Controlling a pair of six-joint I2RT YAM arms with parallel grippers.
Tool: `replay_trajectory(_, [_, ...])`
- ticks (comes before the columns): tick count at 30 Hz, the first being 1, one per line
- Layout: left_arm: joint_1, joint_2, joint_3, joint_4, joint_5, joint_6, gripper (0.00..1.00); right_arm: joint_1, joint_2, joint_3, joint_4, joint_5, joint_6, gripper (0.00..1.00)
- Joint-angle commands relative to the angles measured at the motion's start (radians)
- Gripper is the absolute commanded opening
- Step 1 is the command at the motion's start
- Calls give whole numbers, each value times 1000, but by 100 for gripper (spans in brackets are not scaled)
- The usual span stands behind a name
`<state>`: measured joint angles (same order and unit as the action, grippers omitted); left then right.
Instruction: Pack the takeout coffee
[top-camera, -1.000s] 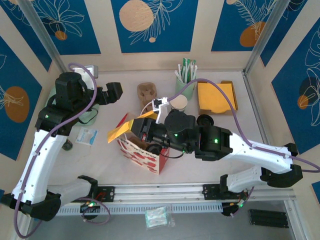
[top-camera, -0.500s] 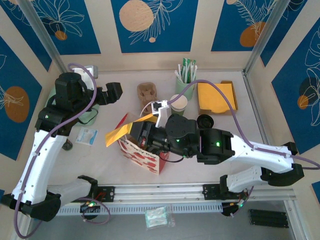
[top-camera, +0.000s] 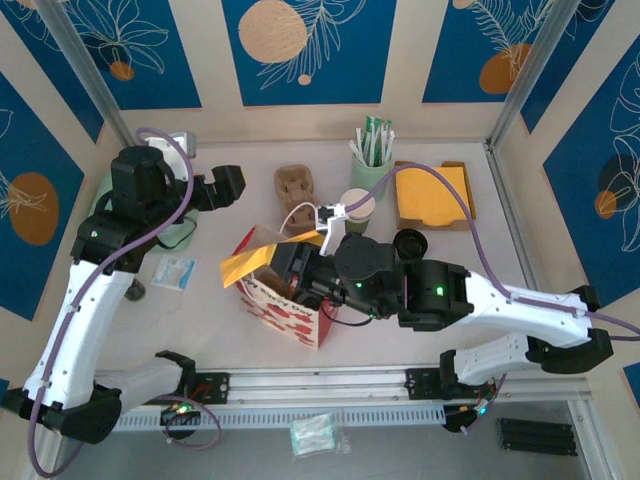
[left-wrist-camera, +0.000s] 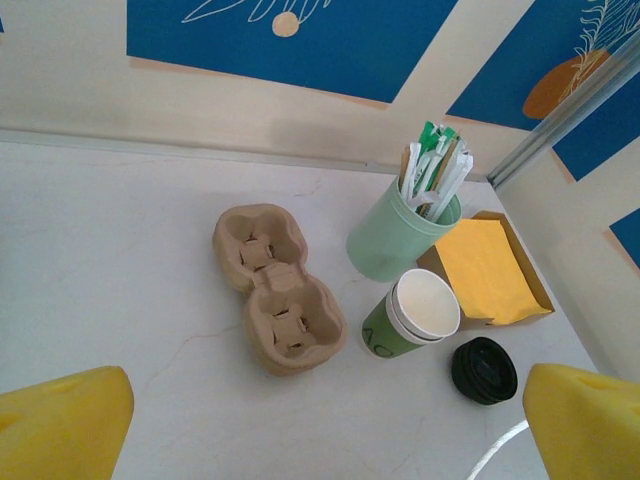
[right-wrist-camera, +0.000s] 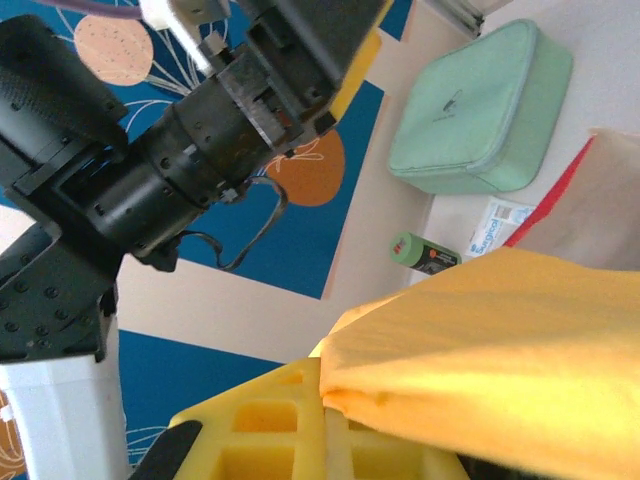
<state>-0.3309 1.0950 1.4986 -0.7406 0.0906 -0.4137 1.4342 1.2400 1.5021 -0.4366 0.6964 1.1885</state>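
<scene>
- Walls (top-camera: 310, 50): cream, with blue panels, white leaf line-art and orange and tan discs. Aluminium posts (top-camera: 85, 70) run up the far corners.
- Table (top-camera: 200, 320): white, faintly marbled, matte. Metal rail (top-camera: 330, 385) along its 6 o'clock edge.
- Left arm (top-camera: 80, 300) is raised at 9 o'clock. Left gripper (left-wrist-camera: 322, 430) is spread wide with nothing between the fingers, camera looking down on the far half of the table.
- Right arm (top-camera: 500, 300) reaches in from 4 o'clock. Right gripper (top-camera: 285, 260) is clenched on a yellow napkin (top-camera: 248, 265), held over the bag's mouth.
- Bag (top-camera: 285, 305): red-and-white paper, upright, open, at 6 o'clock of table centre.
- Pouch (right-wrist-camera: 480, 110): mint green, at 9 o'clock, partly under the left arm.
- Tray (left-wrist-camera: 490, 216): cardboard, stacked with yellow napkins, at 2 o'clock.
- Carrier (left-wrist-camera: 275, 290): brown moulded pulp, two wells, lying flat at 12 o'clock.
- Tumbler (left-wrist-camera: 385, 240): pale mint, holding white and green sticks, between carrier and tray.
- Cup (left-wrist-camera: 415, 320): upright and uncovered, just beside the tumbler at its 6 o'clock. Well apart from the bag's mouth and from both grippers.
- Lid (left-wrist-camera: 484, 370): black, flat on the table at the cup's 4 o'clock, near but not touching.
- Packet (top-camera: 173, 272) and a small green bottle (right-wrist-camera: 430, 255) lie at 8 o'clock.
</scene>
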Motion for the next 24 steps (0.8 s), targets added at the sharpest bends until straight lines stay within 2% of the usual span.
replay_trajectory(1, [14, -15, -5, 20, 21, -8, 99, -24, -26, -26, -10, 25, 55, 0])
replay_trajectory(24, [15, 3, -3, 26, 26, -14, 99, -137, -28, -116, -29, -74, 157, 0])
